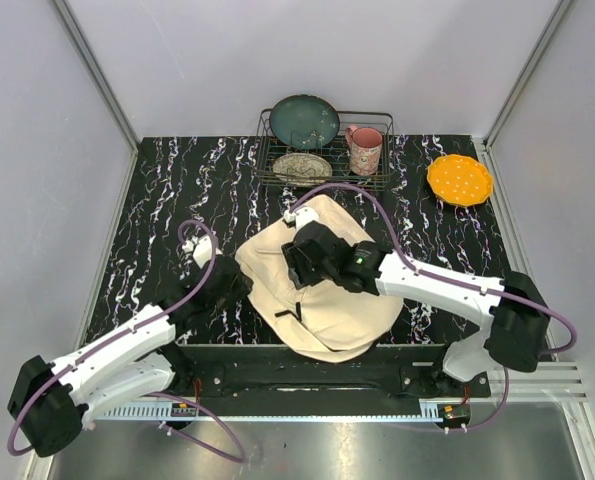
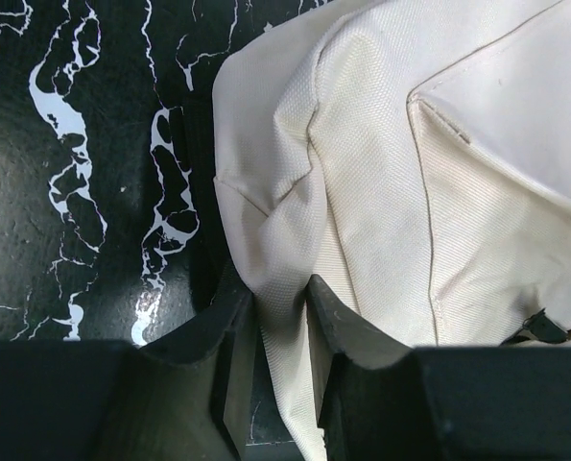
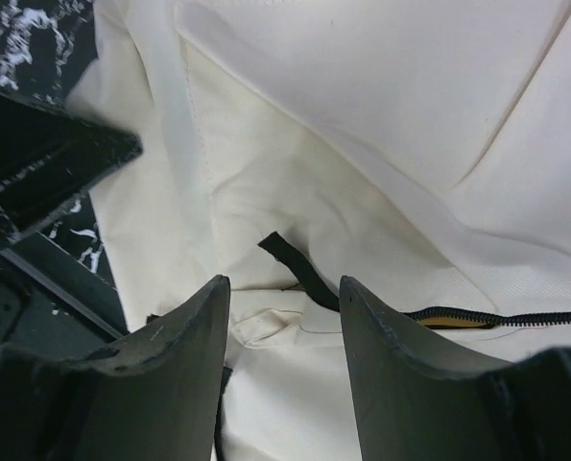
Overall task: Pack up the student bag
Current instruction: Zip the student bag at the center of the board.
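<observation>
The student bag point(image 1: 322, 315) is a large cream canvas backpack lying flat on the black marbled table in the middle of the top view. My left gripper point(image 1: 227, 283) is at the bag's left edge and is shut on a fold of its cream fabric point(image 2: 283, 298). My right gripper point(image 1: 299, 268) hovers over the bag's upper middle, jaws open and empty. In the right wrist view a black zipper pull tab point(image 3: 299, 269) and a black zipper line point(image 3: 515, 317) with a tan sliver show between and right of the fingers.
A wire dish rack point(image 1: 324, 150) at the back holds a dark teal plate point(image 1: 304, 121), a patterned plate point(image 1: 302, 167) and a pink mug point(image 1: 365, 150). An orange dotted plate point(image 1: 459, 180) lies at the back right. Walls close in the table.
</observation>
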Tool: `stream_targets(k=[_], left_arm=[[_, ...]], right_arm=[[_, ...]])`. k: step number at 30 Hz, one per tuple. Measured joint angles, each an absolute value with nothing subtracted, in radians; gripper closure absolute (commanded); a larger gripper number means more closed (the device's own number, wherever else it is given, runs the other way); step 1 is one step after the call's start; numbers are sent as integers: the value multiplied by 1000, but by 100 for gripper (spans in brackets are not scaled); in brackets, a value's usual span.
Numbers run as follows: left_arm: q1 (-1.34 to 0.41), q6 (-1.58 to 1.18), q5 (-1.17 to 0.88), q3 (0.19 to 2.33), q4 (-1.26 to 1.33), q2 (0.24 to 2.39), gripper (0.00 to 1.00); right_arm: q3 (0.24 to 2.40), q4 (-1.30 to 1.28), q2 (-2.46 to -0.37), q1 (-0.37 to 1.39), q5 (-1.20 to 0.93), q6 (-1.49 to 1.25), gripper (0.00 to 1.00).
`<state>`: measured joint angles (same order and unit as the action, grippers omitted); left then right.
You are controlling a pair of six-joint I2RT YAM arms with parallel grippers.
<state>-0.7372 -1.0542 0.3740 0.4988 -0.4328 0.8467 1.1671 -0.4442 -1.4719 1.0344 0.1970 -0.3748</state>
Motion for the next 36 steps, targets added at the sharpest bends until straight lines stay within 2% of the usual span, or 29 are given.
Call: stream_targets(k=[15,25,28,29,30,34,36], left_arm=[[-651,-939,292,558,-414,914,71],[-636,-920,258,561,-393,936,71],[-632,-916,253,561,-389,938,71],[-631,-915,250,561,-389,938,72],[-629,-915,247,562,-388,939,72],[-625,-912,239,563,-387,938,72],[-623,-911,238,563,-386,938,76]], right_arm=[[1230,-459,-1625,1093,356,-241,43],[1262,-450,-1715,1096,454,-180,76],[1262,-449,-1727,1097,454,-178,84],[1262,-448,-1728,1097,455,-179,88],[1262,-447,-1729,1097,455,-179,98],[1262,-446,-1729,1098,463,-187,100],[1262,-446,-1729,1100,478,-192,100]])
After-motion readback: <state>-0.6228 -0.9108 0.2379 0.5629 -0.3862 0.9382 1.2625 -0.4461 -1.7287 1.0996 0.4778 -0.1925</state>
